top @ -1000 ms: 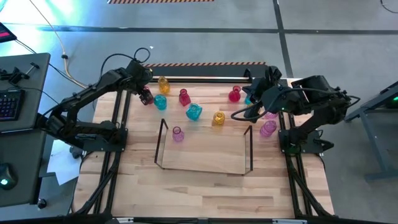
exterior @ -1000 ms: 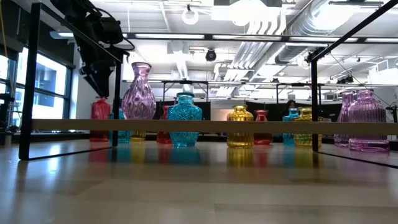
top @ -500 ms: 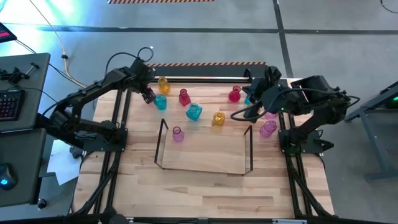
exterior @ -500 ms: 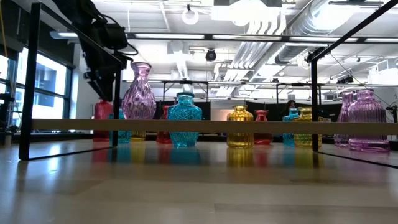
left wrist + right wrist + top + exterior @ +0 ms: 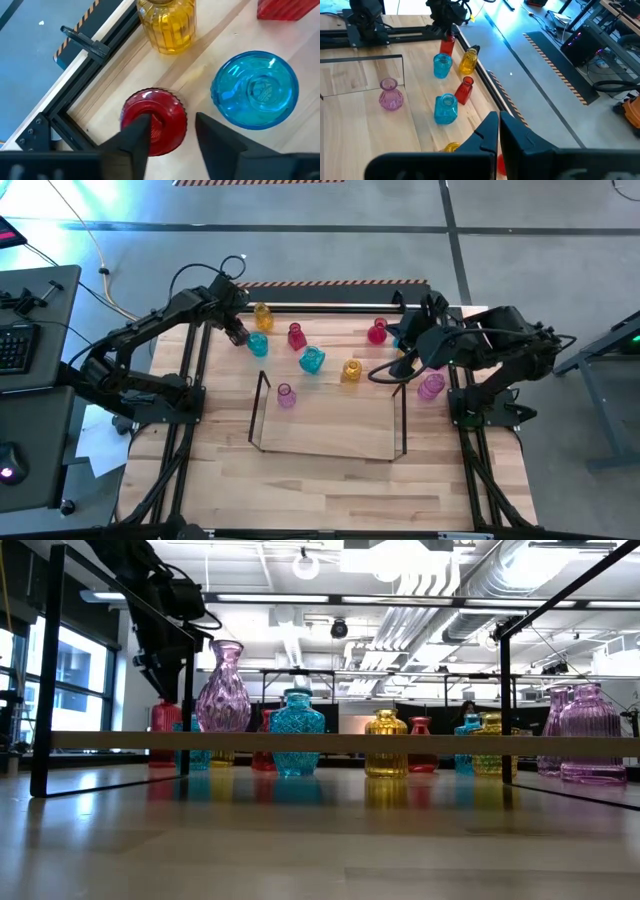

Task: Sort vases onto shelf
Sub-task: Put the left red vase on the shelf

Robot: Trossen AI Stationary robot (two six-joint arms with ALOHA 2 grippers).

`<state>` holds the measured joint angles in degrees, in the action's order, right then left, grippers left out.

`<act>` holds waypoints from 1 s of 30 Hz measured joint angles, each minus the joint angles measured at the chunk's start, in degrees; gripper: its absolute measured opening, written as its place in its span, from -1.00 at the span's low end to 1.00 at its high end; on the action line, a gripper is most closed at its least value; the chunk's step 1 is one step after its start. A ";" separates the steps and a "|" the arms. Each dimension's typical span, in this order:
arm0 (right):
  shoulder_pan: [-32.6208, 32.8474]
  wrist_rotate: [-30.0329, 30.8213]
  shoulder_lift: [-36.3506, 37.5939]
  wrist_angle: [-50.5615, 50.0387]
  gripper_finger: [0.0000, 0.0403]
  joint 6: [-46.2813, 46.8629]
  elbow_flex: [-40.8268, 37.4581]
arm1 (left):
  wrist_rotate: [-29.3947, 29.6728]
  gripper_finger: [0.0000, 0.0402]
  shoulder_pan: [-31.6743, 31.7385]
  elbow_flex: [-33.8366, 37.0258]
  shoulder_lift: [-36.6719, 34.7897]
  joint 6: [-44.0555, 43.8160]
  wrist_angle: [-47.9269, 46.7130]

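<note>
Several small glass vases, red, cyan, yellow and pink, stand in a loose row on the far half of the wooden table. One pink vase stands on its base on the wooden board of the black-framed shelf, at its left end. My left gripper hangs over the red vase at the far left corner, pointing steeply down, its fingers apart on either side of the vase's top. A yellow vase and a cyan vase stand close by. My right gripper is shut and holds nothing, raised above the table's far right. My left gripper comes at the red vase from above. One finger covers part of the vase's mouth in the wrist view, and the other stands just beside its body. I cannot tell whether either finger touches the glass. The vase stands upright on the table.
A black frame rail runs along the table's far edge, right behind the red vase. Pink vases stand below the right arm. The near half of the table is bare wood.
</note>
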<state>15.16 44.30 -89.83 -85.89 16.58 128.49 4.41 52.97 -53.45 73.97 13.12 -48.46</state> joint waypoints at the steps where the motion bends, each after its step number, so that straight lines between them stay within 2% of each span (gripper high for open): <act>1: 0.00 0.01 -0.02 0.00 -1.00 -0.02 0.00 | 0.15 -0.46 0.00 0.00 -0.07 -0.10 -0.19; 6: 0.00 -0.01 -0.13 -0.01 -1.00 -0.03 0.00 | 1.64 -0.84 -0.03 0.06 -1.27 -0.54 -1.12; 8: 0.00 0.23 -0.12 -0.02 -1.00 -0.05 0.00 | 2.74 -0.91 -0.04 0.20 -2.48 -0.58 -1.72; 13: -0.01 0.65 -0.12 -0.02 -1.00 -0.09 0.00 | 3.67 -0.87 -0.04 -0.04 -5.91 -1.01 -4.56; 19: 0.00 0.67 -0.12 -0.04 -1.00 -0.16 0.00 | 4.16 -0.85 -0.97 -4.56 -9.51 -3.03 -10.45; 25: 0.00 0.67 -0.12 -0.04 -1.00 -0.55 0.00 | 4.59 -0.89 -3.84 -13.84 -12.31 -4.98 -14.90; 30: 0.00 0.73 -0.12 -0.46 -1.00 -0.55 0.00 | 4.72 -0.86 -8.87 -23.66 -12.73 -6.67 -16.41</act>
<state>15.16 45.03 -89.95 -86.35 16.03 128.49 9.14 44.10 -77.11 61.24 6.46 -64.87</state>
